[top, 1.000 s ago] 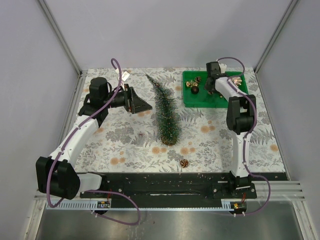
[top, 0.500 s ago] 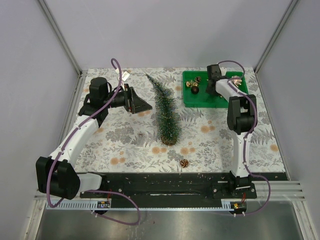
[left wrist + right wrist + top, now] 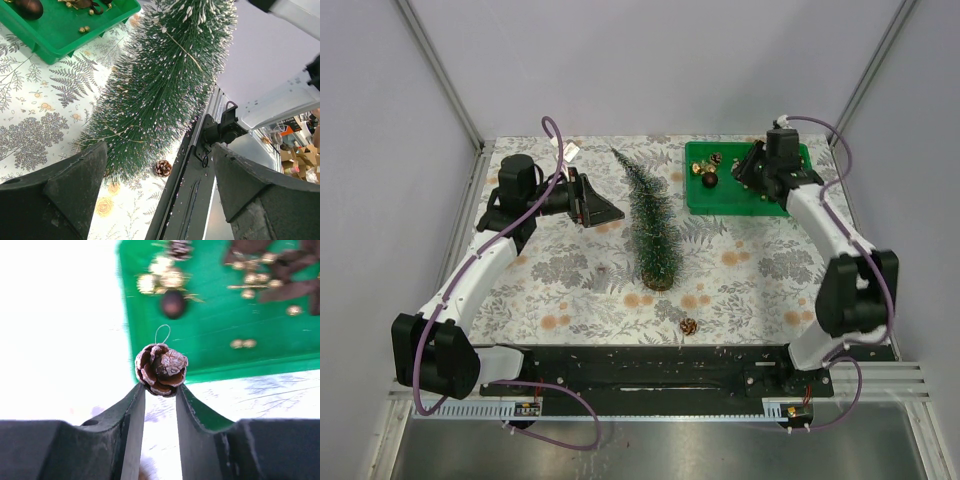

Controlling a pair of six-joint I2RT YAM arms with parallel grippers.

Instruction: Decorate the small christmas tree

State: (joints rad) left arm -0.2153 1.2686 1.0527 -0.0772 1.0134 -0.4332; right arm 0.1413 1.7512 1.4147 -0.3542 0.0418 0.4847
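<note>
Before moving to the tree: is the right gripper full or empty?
Full: the right gripper is shut on a frosted pine cone, wire loop up.

Small christmas tree [image 3: 655, 225] looks bristly, tray [image 3: 717, 201] smooth plastic, pinecone [image 3: 161, 369] rough.

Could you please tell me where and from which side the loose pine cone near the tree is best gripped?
I would grip the loose pine cone across its round scaly body, coming straight down from above. It lies alone on the flat table, apart from the small christmas tree, so both sides are free. The right pincer holds another cone that way.
</note>
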